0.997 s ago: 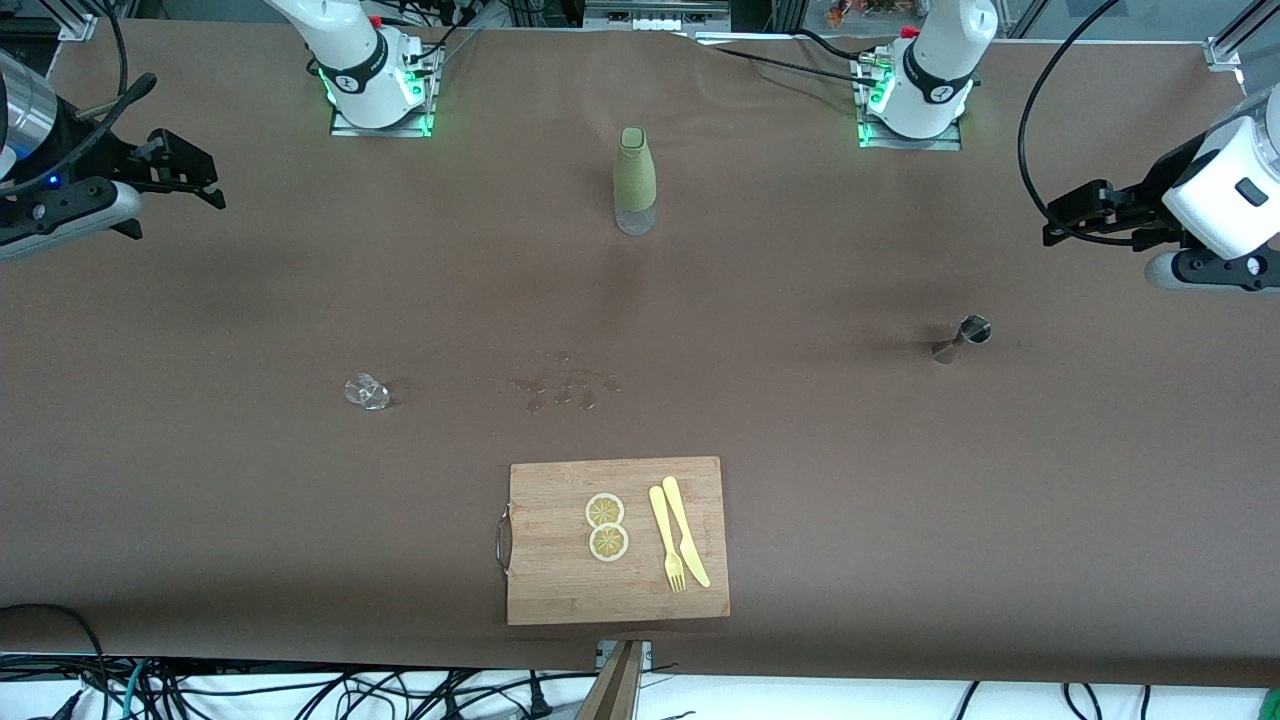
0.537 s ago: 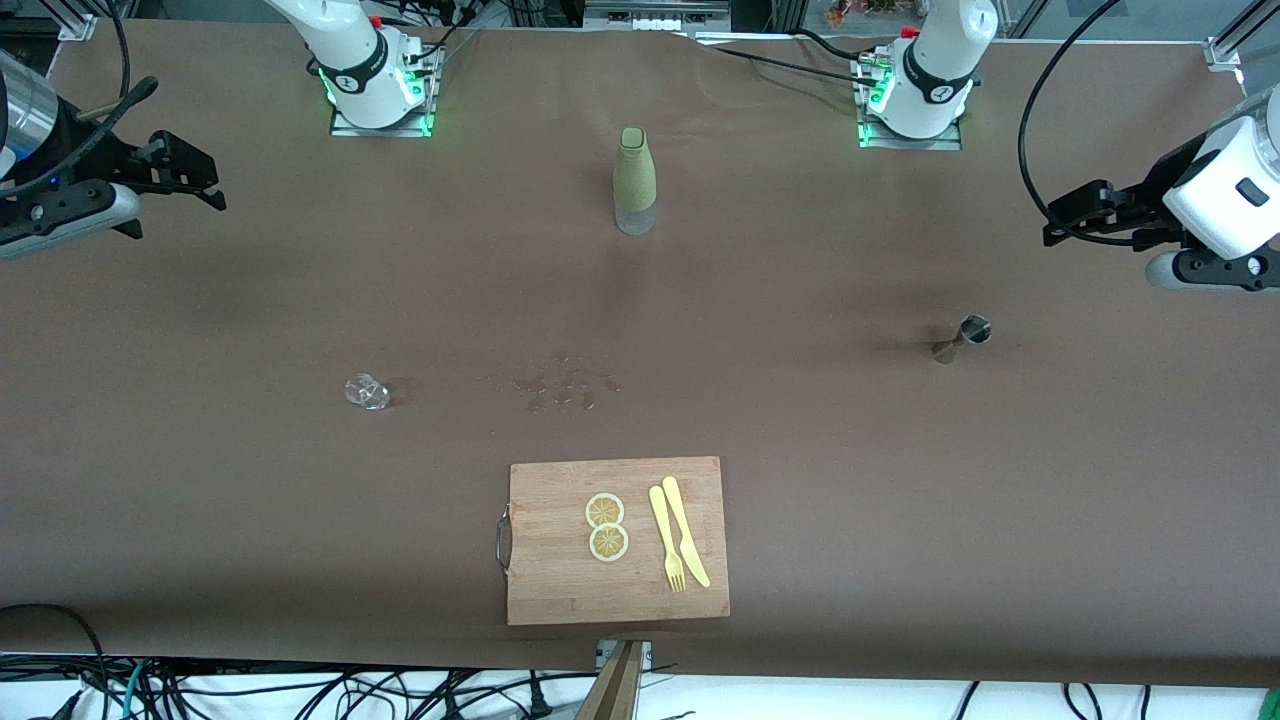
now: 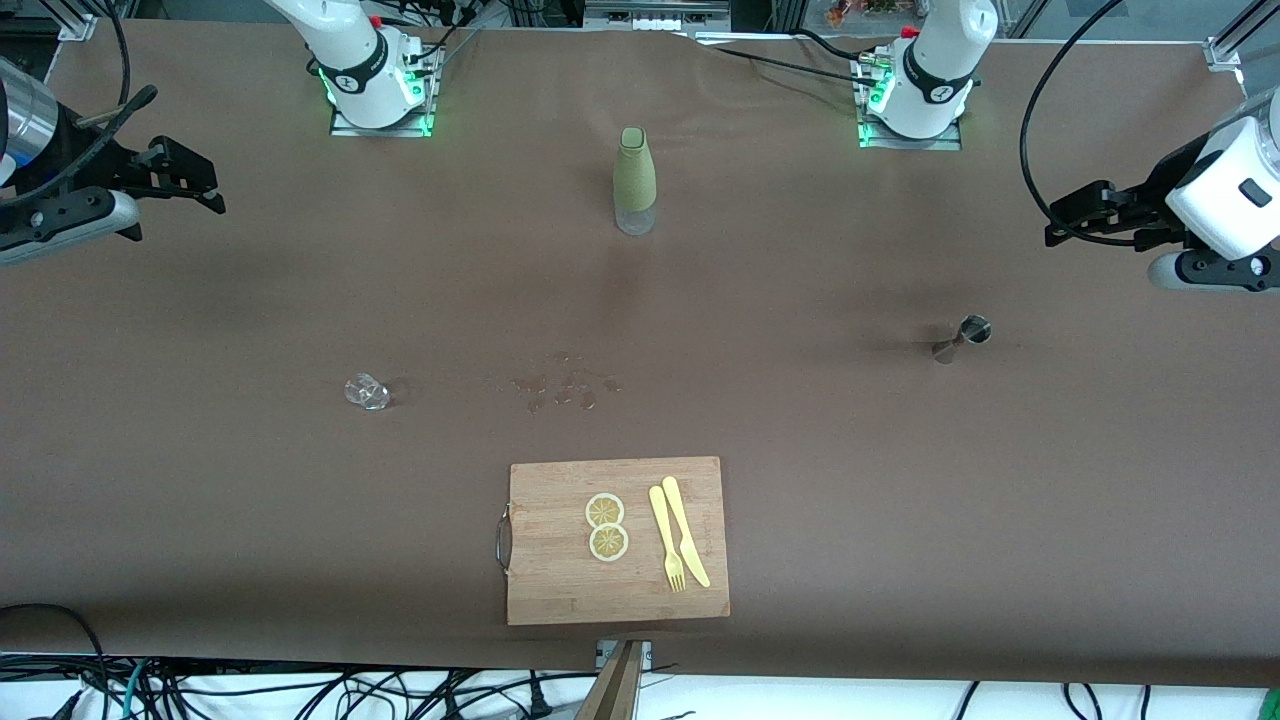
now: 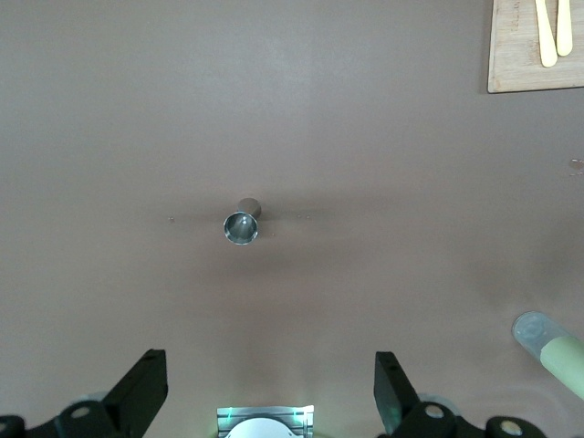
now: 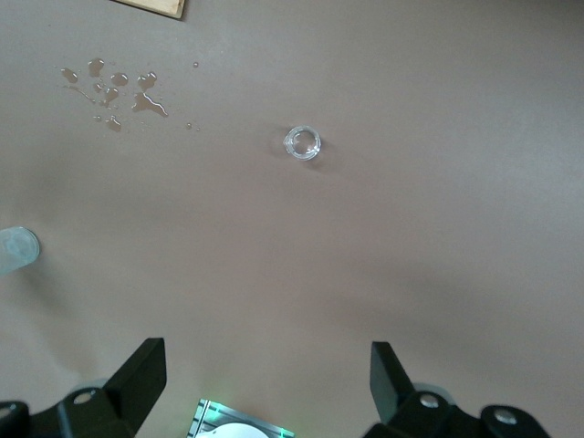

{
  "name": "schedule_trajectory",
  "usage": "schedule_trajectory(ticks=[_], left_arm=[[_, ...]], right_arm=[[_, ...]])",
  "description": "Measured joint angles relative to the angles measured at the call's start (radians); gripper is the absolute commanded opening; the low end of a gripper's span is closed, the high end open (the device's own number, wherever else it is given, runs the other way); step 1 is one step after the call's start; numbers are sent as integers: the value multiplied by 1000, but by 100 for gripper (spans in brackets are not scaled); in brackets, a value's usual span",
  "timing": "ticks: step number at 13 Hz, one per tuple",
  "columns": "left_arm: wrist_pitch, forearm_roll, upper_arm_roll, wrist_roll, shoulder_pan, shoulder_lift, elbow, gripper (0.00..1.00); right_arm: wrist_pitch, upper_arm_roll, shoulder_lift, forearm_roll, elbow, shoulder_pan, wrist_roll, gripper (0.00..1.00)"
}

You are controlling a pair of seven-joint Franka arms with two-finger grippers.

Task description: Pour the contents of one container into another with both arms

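Two small vessels sit on the brown table: we see a steel jigger [image 3: 964, 337], hourglass-shaped with a round open mouth, at the centre right of the front frame, and a clear glass cup [image 3: 367, 392], squat and round, at the centre left. In the left wrist view the jigger [image 4: 242, 224] looks empty; in the right wrist view the cup [image 5: 302, 143] shows only its clear rim, and we cannot tell its contents. At upper centre stands a bottle [image 3: 635, 180] with a matte green sleeve and clear base. Spilled droplets [image 3: 565, 386] glisten mid-frame. At lower centre lies a wooden cutting board [image 3: 560, 590] carrying two lemon slices [image 3: 606, 526], a yellow fork [image 3: 666, 536] and knife [image 3: 685, 530].

The left gripper [image 3: 1078, 212] hangs at the right edge, fingers spread wide and empty; the right gripper [image 3: 183, 172] hangs at the left edge, likewise spread and empty.
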Motion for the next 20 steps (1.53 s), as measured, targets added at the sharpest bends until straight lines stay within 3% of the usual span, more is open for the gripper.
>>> schedule_trajectory(ticks=[11,20], left_arm=[[1,-9,5,8,17,32,0,100],[21,-116,8,469,183,155,1,100]], right_arm=[[0,-1,4,0,-5,0,1,99],[0,-3,9,0,-6,-1,2,99]])
